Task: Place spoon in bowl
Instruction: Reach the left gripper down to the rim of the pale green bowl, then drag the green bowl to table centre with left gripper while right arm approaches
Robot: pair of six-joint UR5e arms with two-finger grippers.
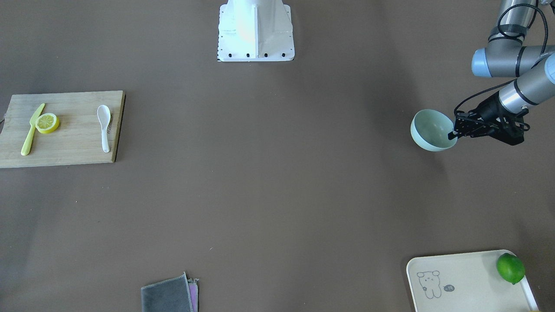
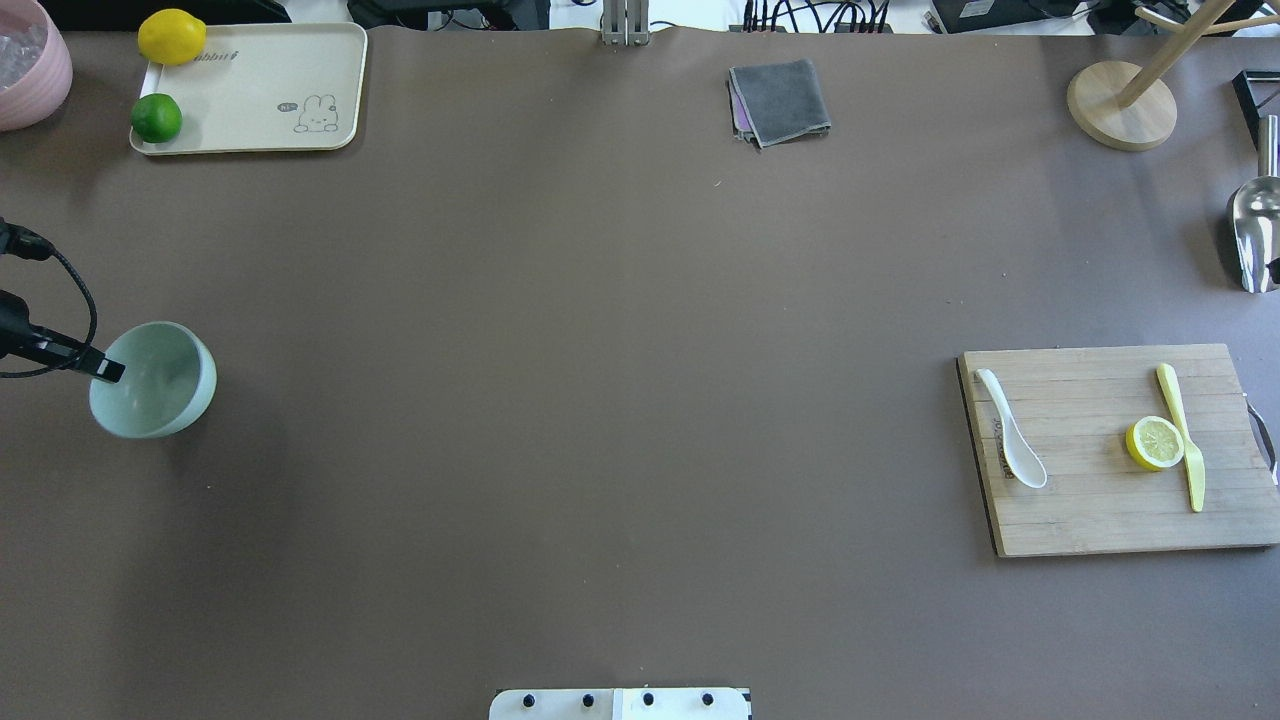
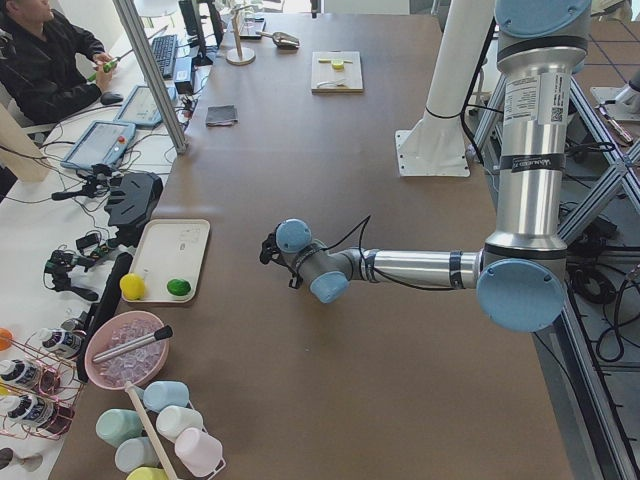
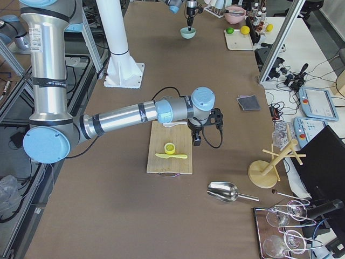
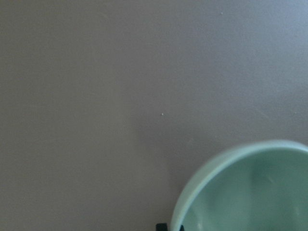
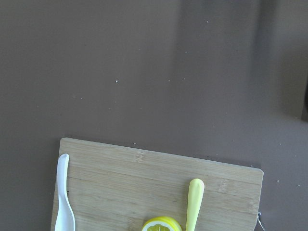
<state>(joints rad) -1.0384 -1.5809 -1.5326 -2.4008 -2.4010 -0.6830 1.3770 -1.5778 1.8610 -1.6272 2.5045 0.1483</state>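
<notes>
The white spoon (image 1: 104,128) lies on a wooden cutting board (image 1: 73,145), scoop toward the robot; it also shows in the overhead view (image 2: 1010,440) and the right wrist view (image 6: 62,202). The mint-green bowl (image 1: 431,130) is far across the table on the robot's left (image 2: 160,385), tilted. My left gripper (image 1: 453,132) is shut on the bowl's rim, one finger inside (image 2: 108,371). The rim fills the corner of the left wrist view (image 5: 250,192). My right gripper (image 4: 197,141) hangs above the board's edge near the spoon; I cannot tell whether it is open or shut.
A yellow knife (image 1: 32,129) and a lemon slice (image 1: 47,123) share the board. A cream tray (image 1: 459,277) with a lime (image 1: 510,268) sits beyond the bowl. A grey cloth (image 1: 169,297), a wooden stand (image 2: 1120,105) and a metal scoop (image 2: 1255,230) line the far edge.
</notes>
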